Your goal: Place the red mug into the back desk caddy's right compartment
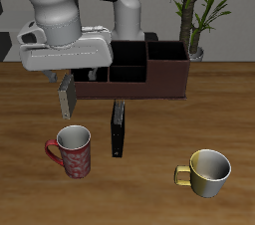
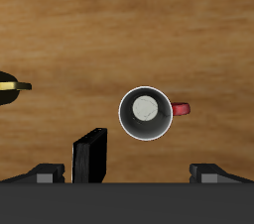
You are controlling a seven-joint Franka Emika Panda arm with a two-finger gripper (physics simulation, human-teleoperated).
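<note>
A wooden table (image 1: 149,204) with a warm brown grain is seen filling the scene. A potted plant (image 1: 194,5) with long green leaves is placed at its back, before a pale wall (image 1: 244,15)

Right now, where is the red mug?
In the exterior view the red mug stands upright on the table near its front edge, beside a black upright object and well short of the back desk caddy; the gripper is above it.
</note>
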